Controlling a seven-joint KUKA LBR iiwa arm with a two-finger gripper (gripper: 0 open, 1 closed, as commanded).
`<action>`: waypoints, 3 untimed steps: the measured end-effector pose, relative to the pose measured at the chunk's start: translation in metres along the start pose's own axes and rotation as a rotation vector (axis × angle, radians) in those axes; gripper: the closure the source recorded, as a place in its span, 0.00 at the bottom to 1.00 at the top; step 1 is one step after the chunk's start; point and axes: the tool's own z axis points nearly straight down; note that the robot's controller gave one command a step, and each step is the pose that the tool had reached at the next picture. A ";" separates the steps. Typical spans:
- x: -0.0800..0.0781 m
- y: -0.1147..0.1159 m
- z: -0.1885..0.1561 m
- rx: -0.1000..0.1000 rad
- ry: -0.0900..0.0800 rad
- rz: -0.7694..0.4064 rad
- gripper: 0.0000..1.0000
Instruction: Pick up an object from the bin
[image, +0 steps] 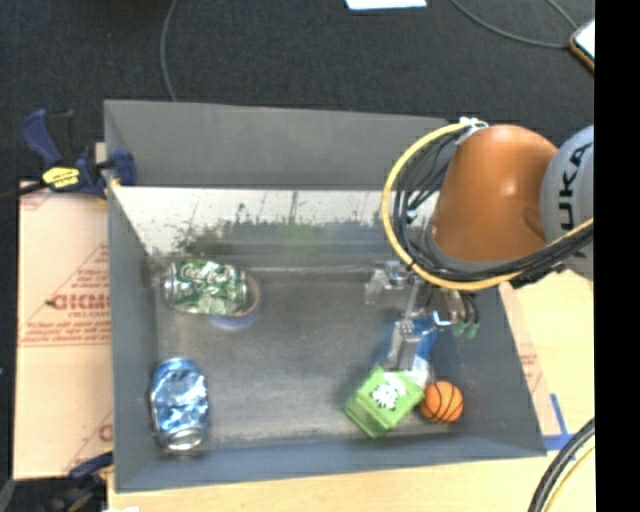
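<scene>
While the arm w/ its orange cover (495, 195) comes in at the upper right of the frame, the gripper (407, 352) hangs down into the lower right part of the grey bin (300, 440). Its tip is directly above a green box (382, 402) as seen in the picture. Open or closed: can't tell, since the tip is cluttered w/ cables & metal parts, & nothing is clearly seen clamped in it.

The green box is small, has a white pattern on top & lies tilted on the bin floor near the btm wall. The gripper tip looks to meet or nearly meet the box's upper edge, but contact can't be confirmed. Just right of the box, touching or almost touching, sits a small orange ball (443, 402) w/ dark lines, like a mini basketball. A blue bit (425, 345) shows right beside the gripper tip; can't tell what it is.

The other objs lie well apart on the left side. A crumpled green-and-white can (206, 285) lies on its side at mid left, & a crushed blue-and-white can (179, 402) sits at lower left, near the corner.
</scene>
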 end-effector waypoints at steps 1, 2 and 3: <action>-0.002 0.000 -0.004 0.001 -0.008 -0.001 0.00; 0.028 -0.007 0.099 0.002 -0.009 -0.298 0.00; 0.058 0.009 0.062 0.008 -0.016 -0.951 0.00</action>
